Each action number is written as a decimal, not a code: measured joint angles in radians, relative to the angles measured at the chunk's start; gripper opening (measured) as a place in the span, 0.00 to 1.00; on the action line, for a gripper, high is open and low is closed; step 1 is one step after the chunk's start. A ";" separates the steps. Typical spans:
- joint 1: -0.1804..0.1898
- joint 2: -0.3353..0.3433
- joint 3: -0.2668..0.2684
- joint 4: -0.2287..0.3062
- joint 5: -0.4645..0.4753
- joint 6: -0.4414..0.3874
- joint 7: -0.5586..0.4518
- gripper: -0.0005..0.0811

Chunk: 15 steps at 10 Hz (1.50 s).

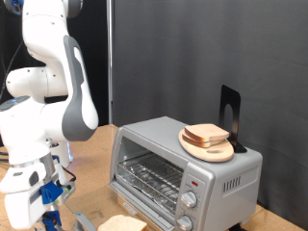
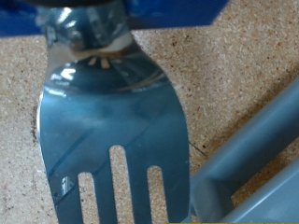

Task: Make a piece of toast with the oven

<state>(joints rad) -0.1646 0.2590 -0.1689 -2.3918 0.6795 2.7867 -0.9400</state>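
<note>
In the wrist view a broad metal spatula [image 2: 107, 131] with slotted tines fills most of the frame. Its neck runs up between blue finger parts at the upper edge, so the gripper [image 2: 84, 14] appears to be clamped on the tool's handle with nothing else in it. Under the blade lies the speckled cork-coloured table [image 2: 243, 65], and a grey bar [image 2: 248, 159] crosses the lower right corner just beside the tines; what it belongs to I cannot tell. In the exterior view the gripper [image 1: 43, 197] hangs low at the lower left of the frame, near the tabletop. The piece of toast [image 1: 123, 224], pale tan, lies at the bottom edge just right of it, partly cut off by the frame. I take the step in hand to be working the blade under that slice. To do it well, the blade should stay nearly flat on the table and the tines should meet the crust squarely, so the bread rides up instead of sliding away. The oven [image 1: 183, 164] stands further back at centre right, its wire rack showing at the front, though whether the door is open is hard to tell. On its roof sits a wooden plate [image 1: 227, 153] with two more slices, well apart from the tool.
</note>
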 joint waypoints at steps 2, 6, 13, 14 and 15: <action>0.005 -0.003 0.001 -0.001 -0.001 -0.002 0.002 0.45; 0.012 -0.016 0.001 -0.012 -0.003 -0.007 0.003 0.45; 0.011 -0.018 -0.002 -0.034 -0.021 0.026 0.002 0.45; 0.012 -0.018 0.002 -0.034 -0.018 0.026 0.002 0.45; 0.012 -0.019 0.007 -0.034 -0.015 0.027 0.002 0.45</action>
<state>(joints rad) -0.1527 0.2402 -0.1616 -2.4253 0.6644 2.8137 -0.9376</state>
